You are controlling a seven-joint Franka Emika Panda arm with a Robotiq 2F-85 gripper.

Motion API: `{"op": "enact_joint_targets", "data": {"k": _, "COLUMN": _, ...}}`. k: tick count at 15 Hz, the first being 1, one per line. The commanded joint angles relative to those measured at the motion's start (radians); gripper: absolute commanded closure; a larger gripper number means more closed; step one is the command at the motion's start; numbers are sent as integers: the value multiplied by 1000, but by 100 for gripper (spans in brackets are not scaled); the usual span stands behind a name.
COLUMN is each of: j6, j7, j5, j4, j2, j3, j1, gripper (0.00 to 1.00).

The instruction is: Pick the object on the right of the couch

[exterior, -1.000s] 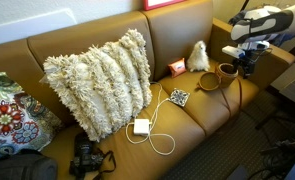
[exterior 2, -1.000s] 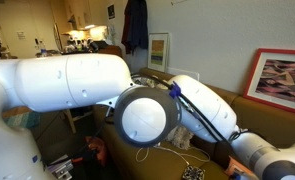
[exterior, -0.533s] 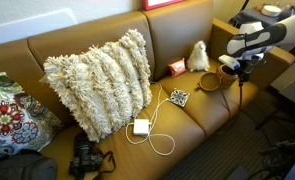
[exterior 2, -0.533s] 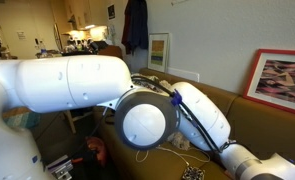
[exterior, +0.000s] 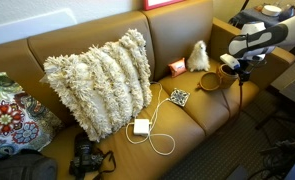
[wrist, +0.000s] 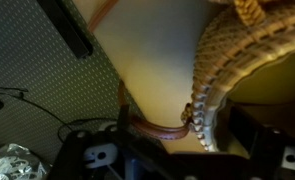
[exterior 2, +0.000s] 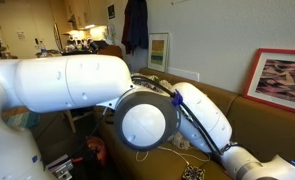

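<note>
The small tan woven basket (exterior: 225,72) sits on the right end of the mustard-brown couch (exterior: 202,115), and its thin brown strap (exterior: 209,84) loops out over the seat. My gripper (exterior: 237,66) hangs right over the basket, open. In the wrist view the woven rim of the basket (wrist: 222,70) curves down between my spread dark fingers (wrist: 255,135), and the strap (wrist: 152,127) joins the rim just above my gripper (wrist: 182,142). Nothing is gripped.
A cream fluffy toy (exterior: 197,56) and a small orange item (exterior: 175,67) sit just behind the basket. A shaggy pillow (exterior: 99,82), a white charger with its cable (exterior: 142,127), a patterned coaster (exterior: 178,97) and a camera (exterior: 85,158) lie further along. The arm (exterior 2: 77,85) fills that exterior view.
A second ago the arm was higher and further right; it came down onto the basket. The arm has moved down a little more in the last half second, and the jaws stay open.
</note>
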Motion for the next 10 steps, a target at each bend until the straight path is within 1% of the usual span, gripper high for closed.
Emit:
{"op": "enact_joint_targets", "data": {"k": 1, "j6": -5, "j7": 13, "j5": -8, "j4": 5, "j2": 0, "j3": 6, "j1": 0, "gripper": 0}}
{"op": "enact_joint_targets", "data": {"k": 10, "j6": -6, "j7": 19, "j5": -8, "j4": 5, "j2": -4, "j3": 6, "j1": 2, "gripper": 0}}
